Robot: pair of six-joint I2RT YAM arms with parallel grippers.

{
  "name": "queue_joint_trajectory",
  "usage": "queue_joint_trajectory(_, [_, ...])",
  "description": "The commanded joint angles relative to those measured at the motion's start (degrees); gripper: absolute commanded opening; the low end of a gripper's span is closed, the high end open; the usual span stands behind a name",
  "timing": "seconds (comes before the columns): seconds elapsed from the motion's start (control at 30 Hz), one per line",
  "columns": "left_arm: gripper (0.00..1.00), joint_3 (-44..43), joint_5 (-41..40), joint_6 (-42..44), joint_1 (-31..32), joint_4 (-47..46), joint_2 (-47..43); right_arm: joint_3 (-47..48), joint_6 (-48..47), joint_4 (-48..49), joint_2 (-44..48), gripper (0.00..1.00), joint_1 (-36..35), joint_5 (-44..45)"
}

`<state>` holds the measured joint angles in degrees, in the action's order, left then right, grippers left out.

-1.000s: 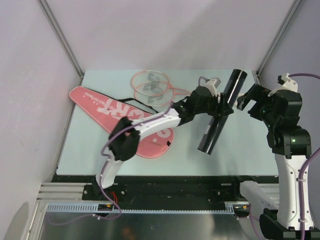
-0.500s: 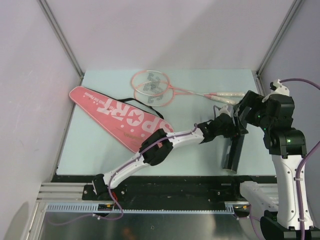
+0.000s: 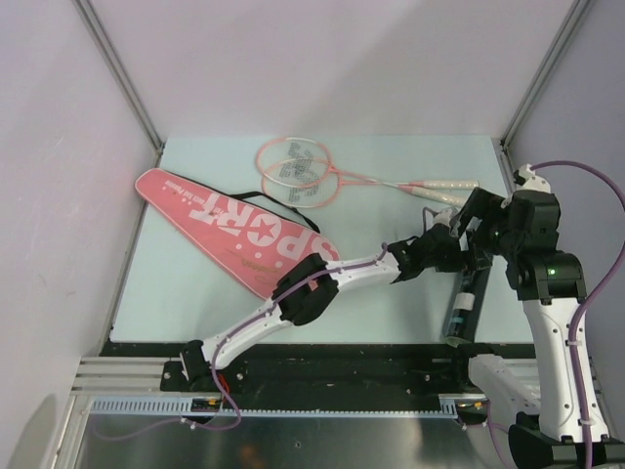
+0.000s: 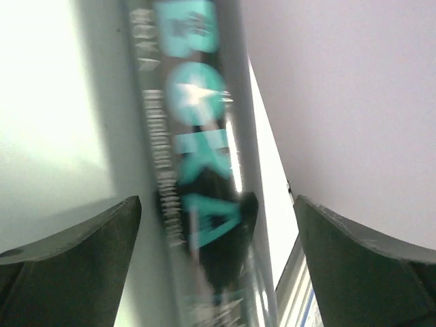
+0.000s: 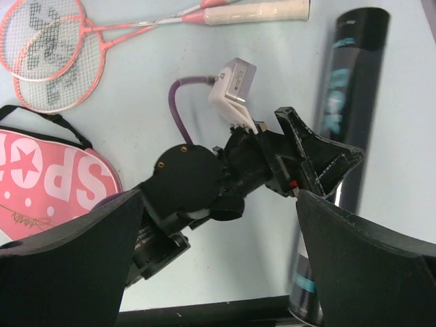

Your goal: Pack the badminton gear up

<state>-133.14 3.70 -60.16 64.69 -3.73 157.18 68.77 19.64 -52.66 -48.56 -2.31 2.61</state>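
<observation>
Pink bag (image 3: 229,230) lettered SPORT, dark tube (image 5: 351,82), teal lettering

Pink bag (image 3: 225,220) with white letters; rackets (image 3: 298,168) just behind the bag, pink rims, white handles; black tube (image 5: 351,88), blue-green letters.

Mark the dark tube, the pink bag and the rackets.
dark tube (image 5: 347,102): right wrist view, its lettered upper body.
pink bag (image 3: 229,228): top external view, its white-lettered middle.
rackets (image 5: 50,49): right wrist view, their overlapping strung heads.
</observation>
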Motion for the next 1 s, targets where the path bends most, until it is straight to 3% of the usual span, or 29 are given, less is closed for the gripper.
queue_joint_trajectory(0.0, [1.0, 1.83, 2.53, 6.01, -2.54, -0.58, -8.55, 0.31, -1.01, 3.88, 0.48, 1.0, -0.33, 1.17])
queue_joint_trajectory(0.07, [1.0, 3.4, 4.81, 7.16, -3.6, -0.49, -11.96, 0.31, -1.18, 4.76, -0.04, 1.0, -0.24, 0.29])
queue_joint_trajectory(0.17, [1.0, 12.88, 5.43, 11.8, -4.74, -0.84, -21.86, 0.31, -1.97, 6.51, -2.24, 1.0, -0.33, -0.76])
queue_joint_trajectory(0.23, [0.99, 23.42, 4.74, 17.69, -5.53, -0.93, -28.74, 0.31, -2.06, 9.32, -4.34, 1.0, -0.24, -3.73])
queue_joint_trajectory(0.37, [0.95, 44.24, 3.85, 24.98, -9.65, -1.54, -51.02, 0.31, -2.15, 15.65, -9.17, 1.0, -0.77, -9.11])
queue_joint_trajectory(0.5, [0.93, 69.69, -0.53, 30.17, -14.22, -1.37, -71.89, 0.31, -2.32, 25.12, -17.26, 1.0, -8.04, -10.35])
queue_joint_trajectory(0.53, [0.93, 73.34, -2.98, 30.89, -15.28, -1.02, -80.54, 0.31, -2.5, 26.89, -19.54, 1.0, -13.11, -9.22])
queue_joint_trajectory(0.6, [0.93, 82.81, -3.53, 32.29, -19.67, 1.52, -88.94, 0.31, -3.46, 33.54, -26.72, 0.98, -17.8, -9.73])
queue_joint_trajectory(0.63, [0.93, 85.3, -6.14, 32.3, -21.08, 2.92, -96.99, 0.31, -4.16, 36.2, -29.12, 0.98, -21.39, -13.99])
queue_joint_trajectory(0.77, [0.96, 92.0, -4.24, 33.44, -31.95, 16.59, -111.62, 1.88, -9.16, 47.99, -41.86, 0.89, -25.46, -24.92])
queue_joint_trajectory(0.83, [1.0, 92.19, -2.22, 32.57, -37.05, 24.42, -114.46, 4.6, -9.97, 50.12, -49.91, 0.87, -25.91, -32.09])
queue_joint_trajectory(0.97, [1.0, 91.92, -0.37, 27.48, -42.7, 29.21, -119.02, 13.46, -11.81, 50.74, -60.59, 0.86, -28.53, -37.24])
